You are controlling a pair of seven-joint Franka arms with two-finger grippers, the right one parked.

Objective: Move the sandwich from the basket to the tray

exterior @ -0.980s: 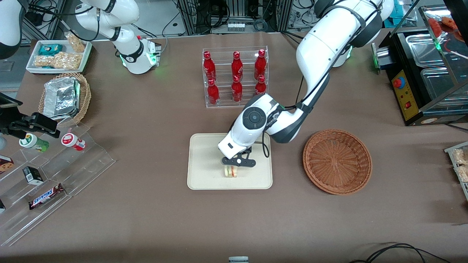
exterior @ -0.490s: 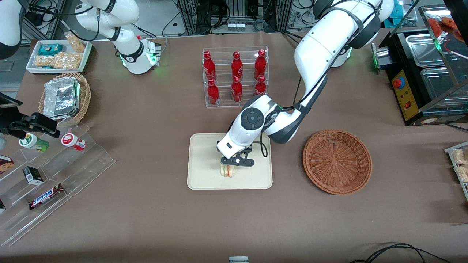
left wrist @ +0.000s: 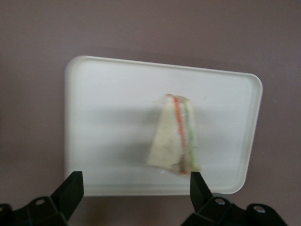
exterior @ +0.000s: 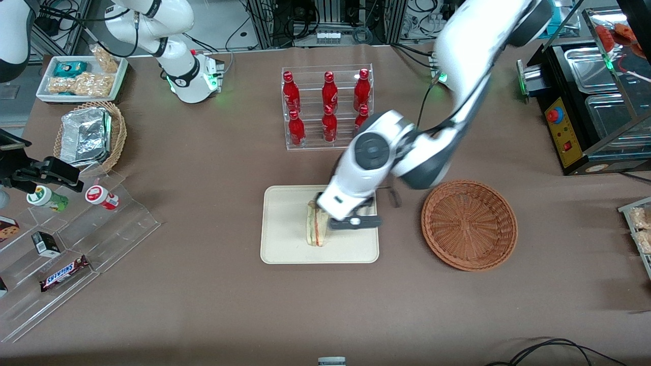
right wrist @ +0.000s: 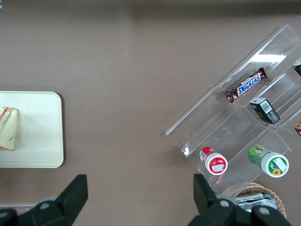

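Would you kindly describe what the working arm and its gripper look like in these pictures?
The working arm is glossy white with dark grey joint sections and a round dark cap with a grey ring on its wrist joint. A thin black cable runs alongside it, and a green light glows near its base. The gripper, open above the tray, has a black body and two black wedge-shaped fingers.

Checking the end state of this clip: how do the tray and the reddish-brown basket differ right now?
The tray is flat, rectangular and cream; the basket is round, woven and reddish-brown. The tray holds the sandwich; the basket holds nothing. The open gripper hangs above the tray's edge nearest the basket, not over the basket. Both rest on the brown table, side by side.
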